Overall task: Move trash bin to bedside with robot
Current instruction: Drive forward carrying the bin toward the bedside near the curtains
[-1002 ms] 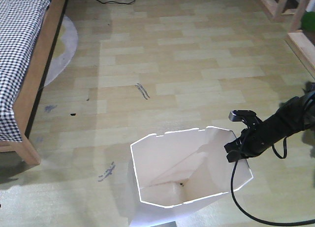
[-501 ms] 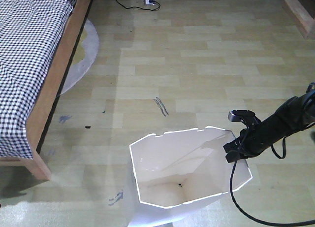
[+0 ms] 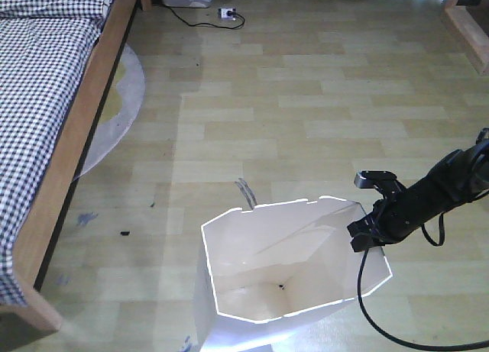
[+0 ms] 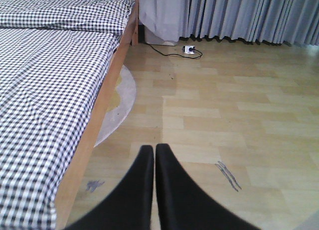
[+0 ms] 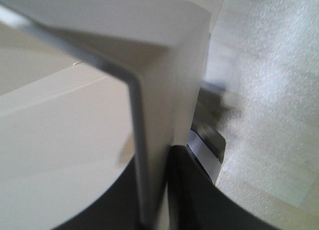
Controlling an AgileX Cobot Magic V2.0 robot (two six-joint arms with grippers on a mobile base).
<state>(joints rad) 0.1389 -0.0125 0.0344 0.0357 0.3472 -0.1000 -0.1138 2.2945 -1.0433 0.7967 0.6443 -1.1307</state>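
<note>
Wood floor point(image 3: 321, 123) | right gripper point(image 3: 362, 233) clamps trash bin point(image 3: 252, 253) rim | left gripper point(image 4: 154, 155) clenched, wrist-view only

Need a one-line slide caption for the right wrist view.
Right claw clamped astride the thin wall of the white trash bin at a rim corner, pale floor beyond.
</note>
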